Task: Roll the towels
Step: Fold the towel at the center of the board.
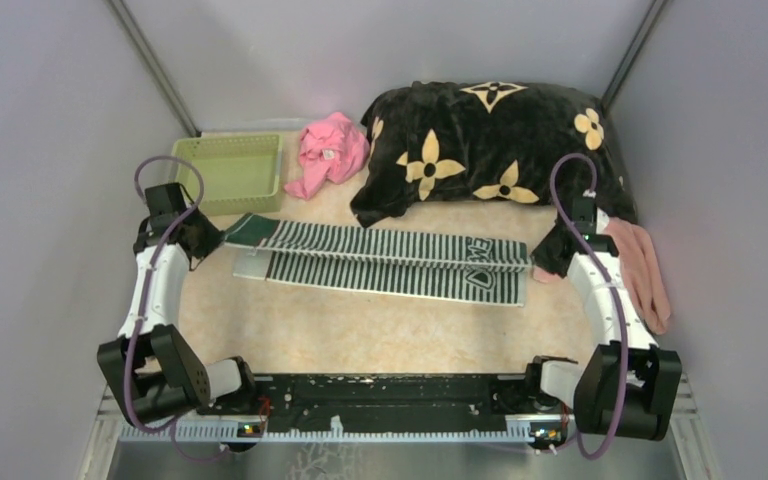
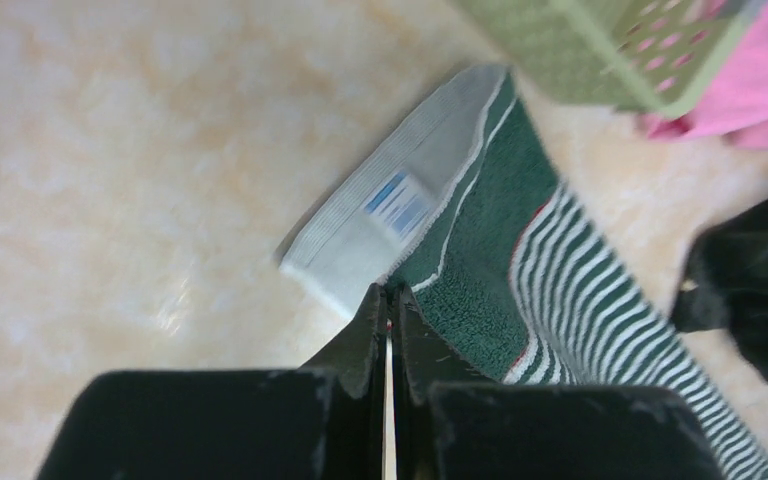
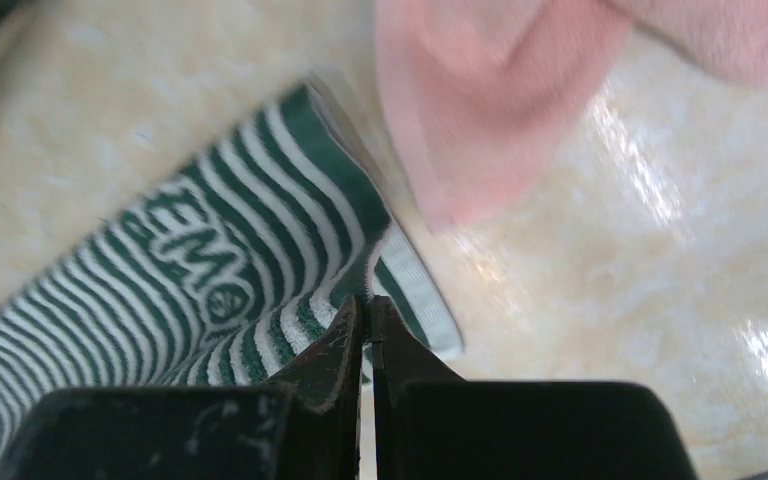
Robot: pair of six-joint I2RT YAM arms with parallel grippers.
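- Beige marbled tabletop (image 1: pixel 360 335) lies between grey walls.
- The green striped towel (image 1: pixel 390 262) stretches lengthwise across the middle, one long edge folded over itself.
- The left gripper (image 1: pixel 208 236) has its jaws pressed together, pinching that towel's left end beside the white hem.
- The right gripper (image 1: pixel 545 258) pinches the right end, jaws likewise together.
- The salmon-pink towel (image 1: pixel 645 270) lies crumpled at the right edge, just beyond the right gripper.
- Behind sit a black blanket (image 1: pixel 490 150), a green basket (image 1: pixel 230 170) and a pink cloth (image 1: pixel 332 150).
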